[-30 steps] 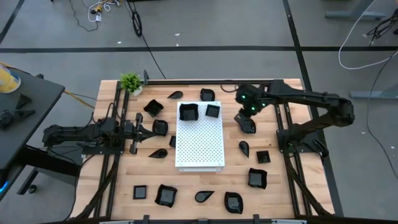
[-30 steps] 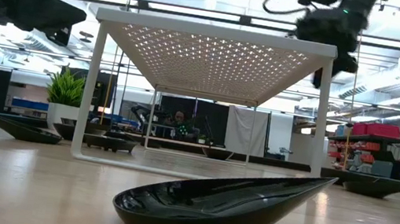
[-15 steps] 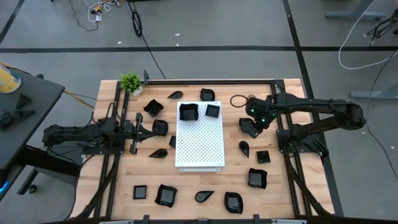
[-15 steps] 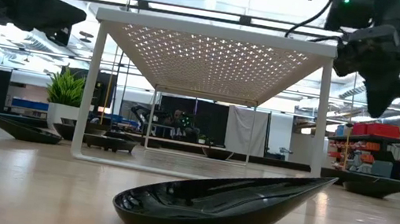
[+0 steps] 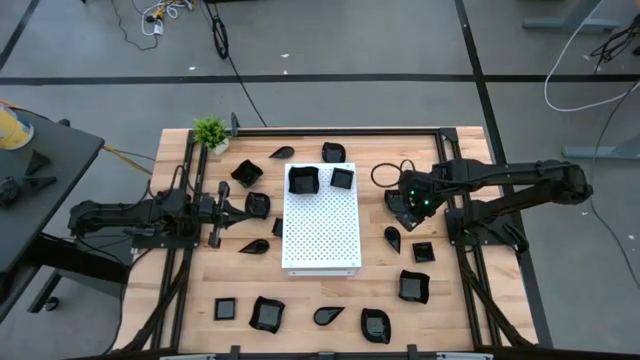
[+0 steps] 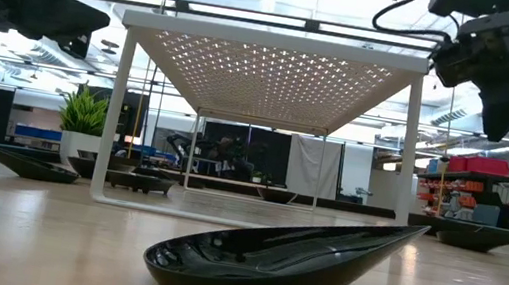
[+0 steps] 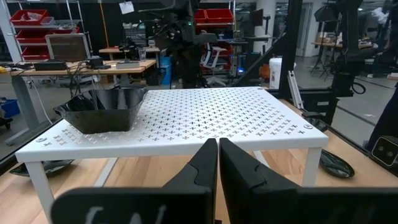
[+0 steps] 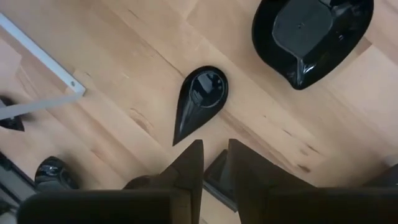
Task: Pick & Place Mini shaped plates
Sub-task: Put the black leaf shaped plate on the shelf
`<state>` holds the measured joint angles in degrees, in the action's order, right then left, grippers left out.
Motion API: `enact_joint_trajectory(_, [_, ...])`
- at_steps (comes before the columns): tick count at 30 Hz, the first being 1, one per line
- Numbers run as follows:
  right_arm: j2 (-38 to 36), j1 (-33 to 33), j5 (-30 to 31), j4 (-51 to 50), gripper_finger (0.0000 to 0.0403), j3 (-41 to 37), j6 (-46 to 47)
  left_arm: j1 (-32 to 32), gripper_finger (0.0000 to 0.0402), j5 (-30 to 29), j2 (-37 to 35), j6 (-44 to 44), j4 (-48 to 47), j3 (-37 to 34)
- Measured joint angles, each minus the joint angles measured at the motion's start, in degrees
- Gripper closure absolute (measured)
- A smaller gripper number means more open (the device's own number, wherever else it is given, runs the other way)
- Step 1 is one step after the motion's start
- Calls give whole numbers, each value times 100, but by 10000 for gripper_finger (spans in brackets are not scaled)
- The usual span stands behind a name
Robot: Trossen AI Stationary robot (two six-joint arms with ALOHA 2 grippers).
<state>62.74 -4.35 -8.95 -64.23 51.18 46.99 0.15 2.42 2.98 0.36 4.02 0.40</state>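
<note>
Wooden, pale worktop (image 5: 180, 300) carries a large white perforated rectangular board (image 5: 320, 232) on legs at its middle. Two glossy black dishes stand on the board's far end, a wavy-edged one (image 5: 303, 180) and a square one (image 5: 342, 178); many more small black plates lie scattered around it on the wood. The left hand (image 7: 217, 158) waits beside the board, fingers pressed together, empty. The right hand (image 8: 213, 163) hovers above a black teardrop plate (image 8: 200, 99), fingers slightly apart; it seems to hold nothing, though its tips are partly hidden.
</note>
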Motion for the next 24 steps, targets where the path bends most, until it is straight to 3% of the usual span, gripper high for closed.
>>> enact_joint_trajectory(9, [144,616,208,191,325,-53,820,1,381,0,0,0,-1,-1])
enact_joint_trajectory(17, [251,1118,190,1031,325,-710,1828,-1,381,0,2,-1,1,0])
enact_joint_trajectory(24, [251,1076,283,1517,325,-979,2218,1,381,-1,1,-2,1,-2])
